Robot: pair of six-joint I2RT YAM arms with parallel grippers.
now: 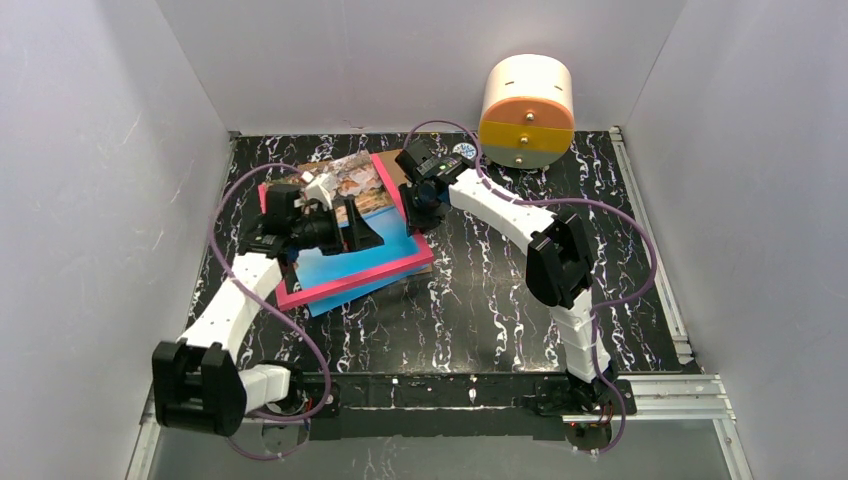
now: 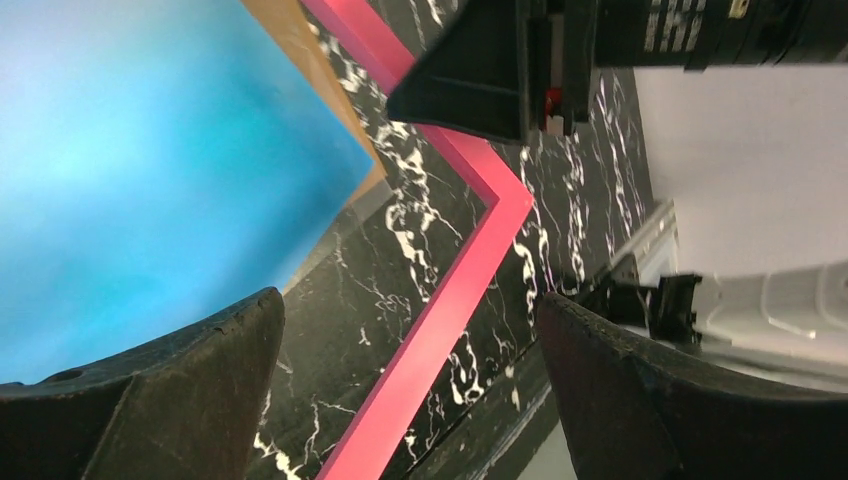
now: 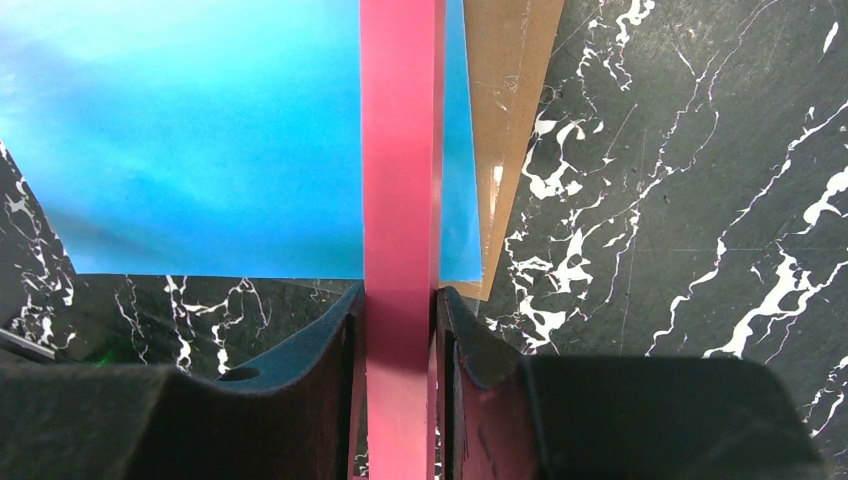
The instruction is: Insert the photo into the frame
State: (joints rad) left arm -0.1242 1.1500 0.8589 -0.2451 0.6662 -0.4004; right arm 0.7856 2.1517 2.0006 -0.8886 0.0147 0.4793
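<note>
The photo [image 1: 350,268] lay face up on the far left part of the surface [image 1: 480,300], skewed against the frame [image 3: 400,150], whose pink rim crossed over it so that a blue corner stuck out past the frame's near edge. A brown cardboard sheet [image 3: 510,120] showed beneath the photo. The right gripper [image 3: 400,300] was clamped on the rim at the frame's right side. The left gripper [image 2: 410,310] hung over the middle of the frame, spread wide and holding nothing.
</note>
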